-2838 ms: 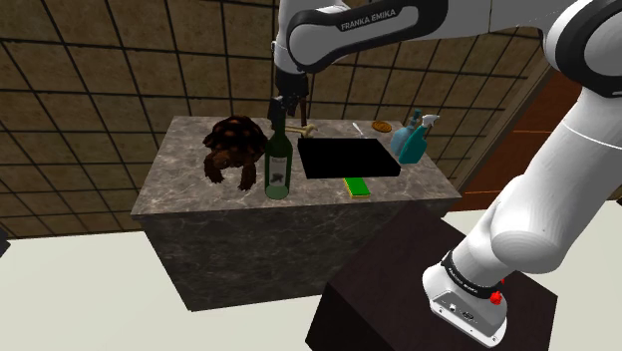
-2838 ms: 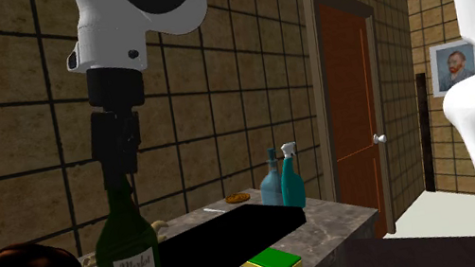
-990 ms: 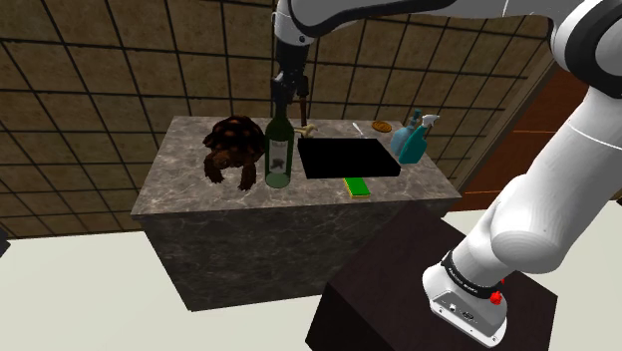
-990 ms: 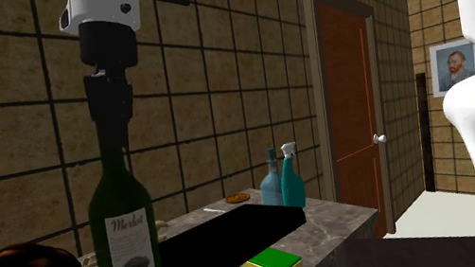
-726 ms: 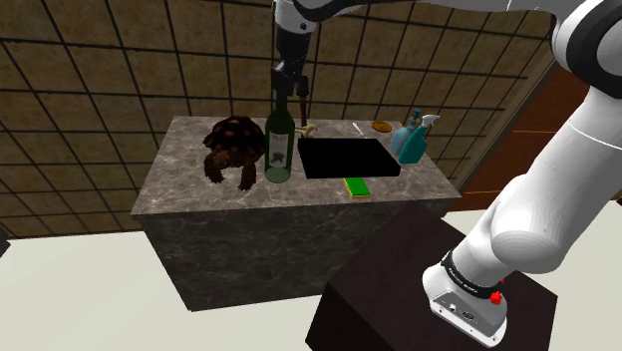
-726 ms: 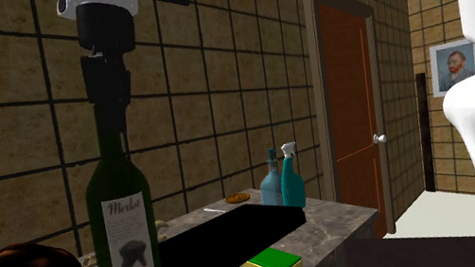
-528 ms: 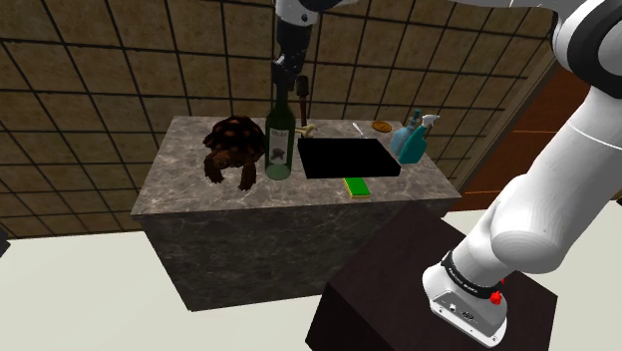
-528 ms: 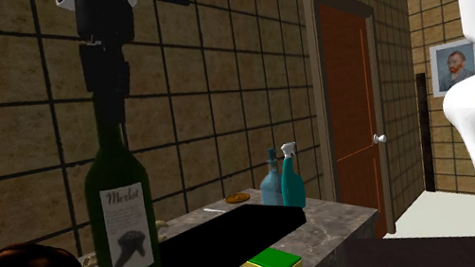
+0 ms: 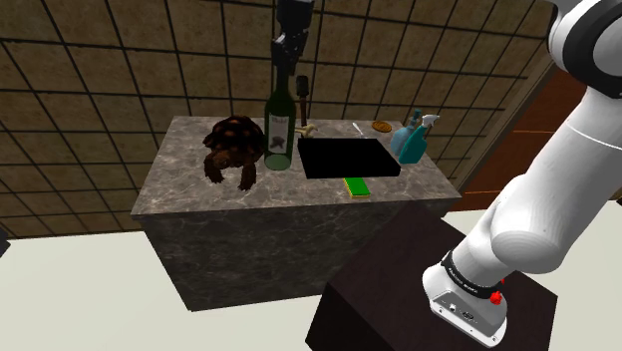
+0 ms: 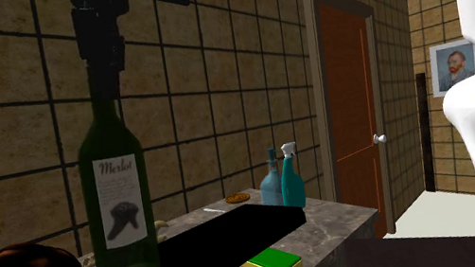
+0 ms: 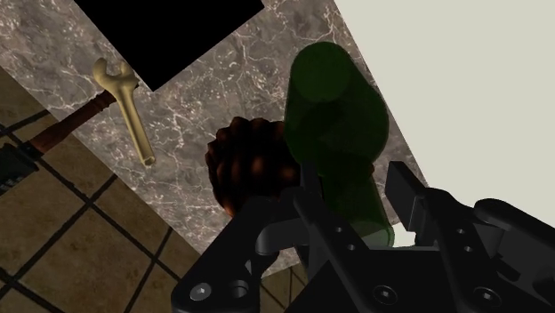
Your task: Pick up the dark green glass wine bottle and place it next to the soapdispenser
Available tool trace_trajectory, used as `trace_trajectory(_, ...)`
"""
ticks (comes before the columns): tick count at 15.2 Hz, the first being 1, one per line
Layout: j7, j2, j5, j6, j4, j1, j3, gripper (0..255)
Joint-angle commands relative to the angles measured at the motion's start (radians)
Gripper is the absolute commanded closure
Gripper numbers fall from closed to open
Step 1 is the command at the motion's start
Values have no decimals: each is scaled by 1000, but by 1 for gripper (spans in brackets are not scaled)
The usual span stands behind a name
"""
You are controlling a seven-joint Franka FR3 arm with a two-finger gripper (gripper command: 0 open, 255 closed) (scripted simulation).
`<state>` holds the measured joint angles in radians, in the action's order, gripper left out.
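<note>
The gripper is rising with the wine bottle clamped by its neck, lifting it off the counter, higher than a moment ago.

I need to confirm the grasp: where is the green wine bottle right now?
In the shoulder view the green wine bottle hangs upright, clasped at the neck by the gripper, over the counter between the brown tortoise and the black sink.

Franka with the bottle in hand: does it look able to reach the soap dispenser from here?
Probably yes. The gripper holds the wine bottle by its neck; between it and the soap dispenser lies just the black sink. A spray bottle crowds the dispenser's one side.
</note>
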<state>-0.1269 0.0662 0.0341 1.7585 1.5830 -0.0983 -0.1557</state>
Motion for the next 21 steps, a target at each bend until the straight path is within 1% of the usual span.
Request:
trace_trajectory(1,-1,6,1,-31,-37,0,0,255)
trace_trajectory(12,0,60,10,-200,-260,-6,-3,255)
trace_trajectory(17,2,102,18,-287,-388,-12,-5,255)
trace_trajectory(21,4,149,27,-366,-514,-20,-8,255)
